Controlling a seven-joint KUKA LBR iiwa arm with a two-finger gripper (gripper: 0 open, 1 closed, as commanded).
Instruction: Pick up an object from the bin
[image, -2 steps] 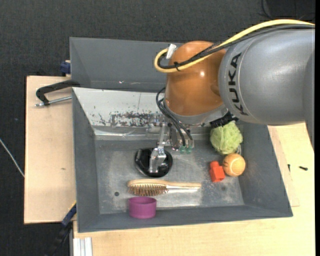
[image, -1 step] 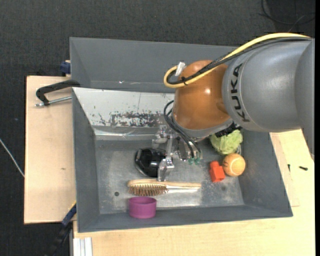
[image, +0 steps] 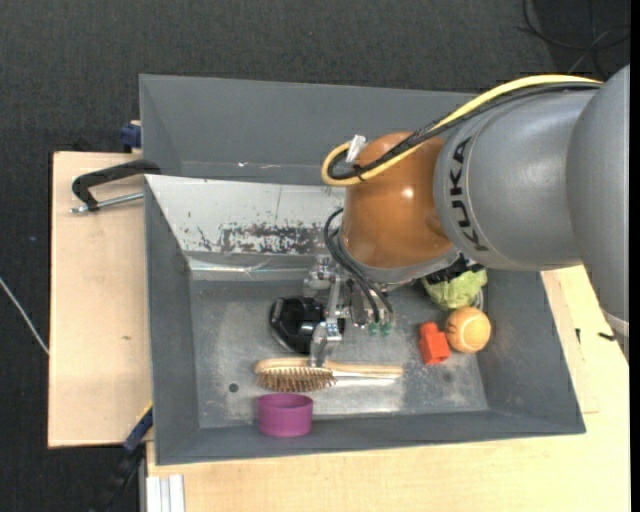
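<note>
- The gripper (image: 322, 343) reaches down to the middle of the grey metal bin (image: 168, 300), with its tip near the floor.
- I cannot tell whether it is released or clenched, and nothing shows in its grasp.
- A wooden hairbrush (image: 326, 375) lies flat just in front of the tip, its bristled oval head to the left and its slim handle to the right.
- A glossy black object (image: 293, 321) sits just beside the gripper's left.
- A purple cup (image: 285, 414) lies near the front wall.
- An orange block (image: 433, 343), a yellow-orange ball (image: 469, 330) and a crinkled green thing (image: 456, 289) cluster to the right.
</note>
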